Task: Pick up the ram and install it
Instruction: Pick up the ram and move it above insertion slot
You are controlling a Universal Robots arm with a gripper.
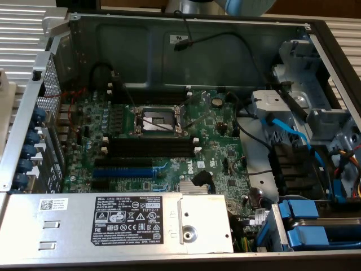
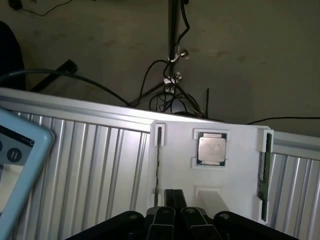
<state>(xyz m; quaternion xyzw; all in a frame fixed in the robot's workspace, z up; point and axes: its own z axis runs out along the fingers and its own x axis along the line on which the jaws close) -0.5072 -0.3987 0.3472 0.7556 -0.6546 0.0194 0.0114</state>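
In the wrist view the ram [image 2: 262, 172], a thin green stick, lies in a slot along one edge of a white holder plate [image 2: 240, 150]. My gripper [image 2: 175, 199] hangs over the near edge of that plate, fingers together, with nothing between them. It is apart from the ram. A second thin dark strip [image 2: 158, 170] sits in the slot on the plate's opposite edge. In the exterior view the open computer case shows the motherboard [image 1: 208, 141] with its long black memory slots [image 1: 149, 148] bare. The ram and gripper are out of that view.
A processor chip [image 2: 212, 149] rests in the middle of the holder plate, which lies on a ribbed metal table [image 2: 90, 160]. In the case are the CPU socket [image 1: 158, 119], a blue slot [image 1: 124, 168], the power supply [image 1: 113, 223], blue cables [image 1: 293, 135] and drive bays.
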